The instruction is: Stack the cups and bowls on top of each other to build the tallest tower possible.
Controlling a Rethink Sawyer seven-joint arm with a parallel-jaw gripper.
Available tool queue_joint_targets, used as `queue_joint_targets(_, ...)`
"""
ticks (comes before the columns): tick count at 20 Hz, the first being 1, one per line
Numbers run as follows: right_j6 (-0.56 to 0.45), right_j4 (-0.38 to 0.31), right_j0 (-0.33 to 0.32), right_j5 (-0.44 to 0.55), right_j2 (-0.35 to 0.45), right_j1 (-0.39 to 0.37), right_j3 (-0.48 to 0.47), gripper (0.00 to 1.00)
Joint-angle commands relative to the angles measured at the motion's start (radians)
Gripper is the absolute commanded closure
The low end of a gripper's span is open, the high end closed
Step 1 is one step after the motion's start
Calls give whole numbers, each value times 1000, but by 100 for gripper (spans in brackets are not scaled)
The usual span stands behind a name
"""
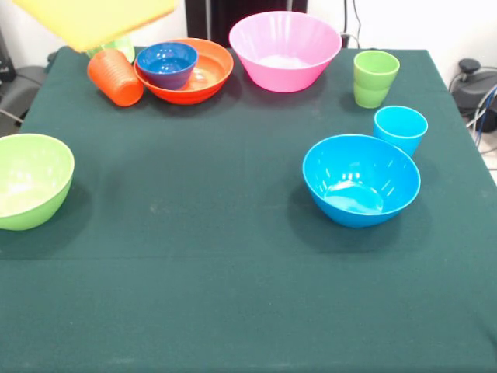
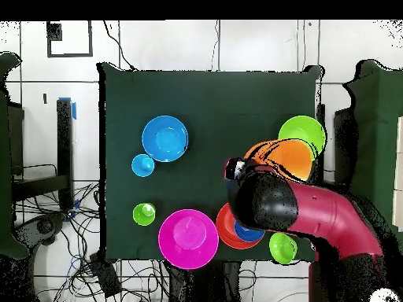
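1. In the overhead view my arm (image 2: 315, 216) lies over the right middle of the frame and covers my claw, but it holds the large orange bowl.
2. In that view the large orange bowl (image 2: 290, 156) shows beside the black end of my arm, and it overlaps the edge of the lime green bowl (image 2: 305, 130). The two do not touch.
3. In the front view a blurred yellow shape (image 1: 93, 19) fills the upper left corner. It is the large orange bowl, held up in my claw.
4. The only stack is in the upper left of the front view: the small dark blue bowl (image 1: 167, 64) sits inside the red-orange bowl (image 1: 203, 78).
5. The orange cup (image 1: 115, 78) is tilted and leans just beside the left rim of that bowl. Behind it a small green bowl (image 1: 122, 48) shows only a little.
6. The pink bowl (image 1: 285, 50) stands upright at the top centre, empty.
7. The lime green cup (image 1: 375, 78) stands upright in the upper right, apart from the others.
8. The light blue cup (image 1: 400, 128) stands at the upper right rim of the blue bowl (image 1: 361, 179), right of centre.
9. In the front view the lime green bowl is at the left edge, alone on the dark green table (image 1: 194, 256).
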Motion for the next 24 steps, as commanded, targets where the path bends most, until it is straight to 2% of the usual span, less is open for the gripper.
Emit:
queue_joint_targets(1,-78,-46,-8,341,6,160,10,100)
queue_joint_targets(2,-88,-53,-8,450,-1,189,-24,100)
queue_joint_targets(6,-120,-49,-48,484,22,220,-32,100)
queue_joint_targets(14,-92,-26,-53,440,58,179,30,100)
queue_joint_targets(24,-63,-35,-57,349,54,210,55,100)
